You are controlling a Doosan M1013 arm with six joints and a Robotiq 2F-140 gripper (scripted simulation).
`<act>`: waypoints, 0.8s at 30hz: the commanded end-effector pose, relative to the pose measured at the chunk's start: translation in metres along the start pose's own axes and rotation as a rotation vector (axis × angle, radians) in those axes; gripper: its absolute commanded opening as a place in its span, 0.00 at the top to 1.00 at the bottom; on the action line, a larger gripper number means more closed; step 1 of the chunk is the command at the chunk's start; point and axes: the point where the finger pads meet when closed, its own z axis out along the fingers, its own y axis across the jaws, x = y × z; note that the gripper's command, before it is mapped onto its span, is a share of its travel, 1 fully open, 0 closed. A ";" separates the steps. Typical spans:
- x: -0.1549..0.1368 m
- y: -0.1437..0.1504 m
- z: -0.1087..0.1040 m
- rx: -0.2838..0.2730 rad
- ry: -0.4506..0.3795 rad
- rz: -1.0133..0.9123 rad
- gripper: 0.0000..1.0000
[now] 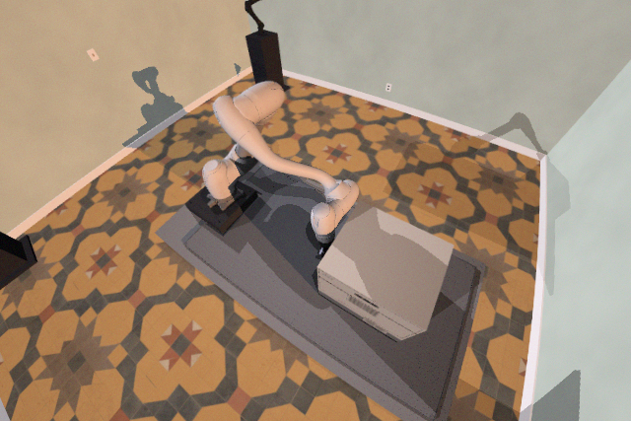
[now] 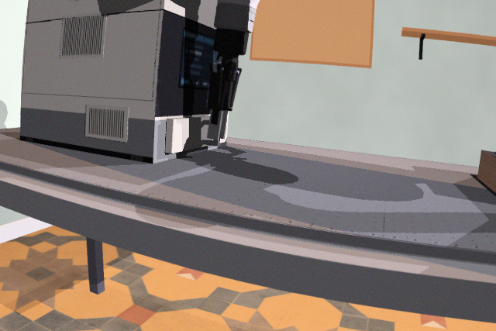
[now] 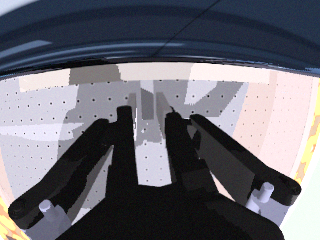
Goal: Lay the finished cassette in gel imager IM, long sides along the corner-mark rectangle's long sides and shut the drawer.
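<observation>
The gel imager IM [image 1: 386, 273] is a grey box on the deck, also in the exterior view [image 2: 96, 63], with a dark blue screen [image 2: 196, 59] on its front. Its pale drawer front [image 2: 178, 135] sits low on that face and looks pushed in. My gripper [image 2: 219, 118] hangs fingers down right in front of the drawer, close to the deck. It also shows in the top view [image 1: 320, 251]. In the wrist view the fingers stand almost together with a narrow gap and nothing between them. The cassette FINISHED shows in no view.
The grey deck [image 1: 306, 294] carries the arm's dark base [image 1: 221, 207] at its far left. A brown box edge [image 2: 488, 169] stands at the deck's right end. A black pedestal [image 1: 263, 54] stands in the room's corner.
</observation>
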 end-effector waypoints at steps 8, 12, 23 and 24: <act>0.000 0.000 0.000 0.000 0.000 0.000 0.76; 0.000 0.000 -0.002 0.000 0.000 0.000 0.76; 0.000 0.000 -0.014 0.000 0.000 0.000 0.76; 0.000 0.000 -0.015 0.000 0.000 0.000 0.76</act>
